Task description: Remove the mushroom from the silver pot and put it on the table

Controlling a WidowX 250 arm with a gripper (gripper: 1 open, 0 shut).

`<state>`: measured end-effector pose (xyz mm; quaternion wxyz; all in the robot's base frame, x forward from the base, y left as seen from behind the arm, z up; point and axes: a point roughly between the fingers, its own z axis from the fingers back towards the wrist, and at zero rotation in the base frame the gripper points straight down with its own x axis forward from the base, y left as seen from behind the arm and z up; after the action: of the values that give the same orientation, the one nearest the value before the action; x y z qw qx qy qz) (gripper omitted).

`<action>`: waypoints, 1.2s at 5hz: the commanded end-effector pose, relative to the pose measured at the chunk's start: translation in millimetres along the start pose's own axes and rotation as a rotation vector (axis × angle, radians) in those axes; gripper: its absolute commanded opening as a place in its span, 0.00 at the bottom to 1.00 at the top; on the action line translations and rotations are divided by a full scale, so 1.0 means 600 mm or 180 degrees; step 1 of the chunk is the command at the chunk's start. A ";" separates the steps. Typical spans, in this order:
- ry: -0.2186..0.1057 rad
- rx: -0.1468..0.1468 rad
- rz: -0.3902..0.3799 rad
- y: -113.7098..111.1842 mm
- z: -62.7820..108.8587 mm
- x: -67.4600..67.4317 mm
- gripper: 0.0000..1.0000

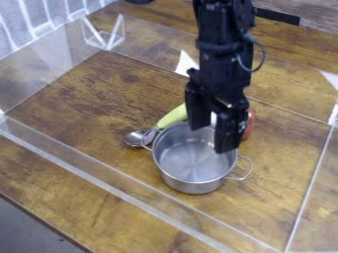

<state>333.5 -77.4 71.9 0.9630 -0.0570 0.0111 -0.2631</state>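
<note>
The silver pot (199, 166) stands upright on the table (93, 99), and its inside looks empty. My gripper (211, 124) points straight down over the pot's far rim. It is open, its fingers (196, 107) spread apart with nothing between them. Just right of the right finger a small reddish-brown shape (246, 122) peeks out. It may be the mushroom lying outside the pot, but it is mostly hidden and I cannot be sure.
The yellow-green handle of a small metal spoon lies behind the pot on its left, and the spoon's bowl rests beside the pot's left rim. Low clear acrylic walls (79, 173) border the tabletop on all sides.
</note>
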 end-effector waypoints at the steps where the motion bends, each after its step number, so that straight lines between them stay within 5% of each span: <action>1: -0.0122 0.0047 -0.0052 -0.003 0.009 0.007 1.00; 6: -0.0072 0.0024 -0.0043 0.020 -0.038 0.006 1.00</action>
<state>335.6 -75.7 35.3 0.9596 -0.0585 0.0203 -0.2745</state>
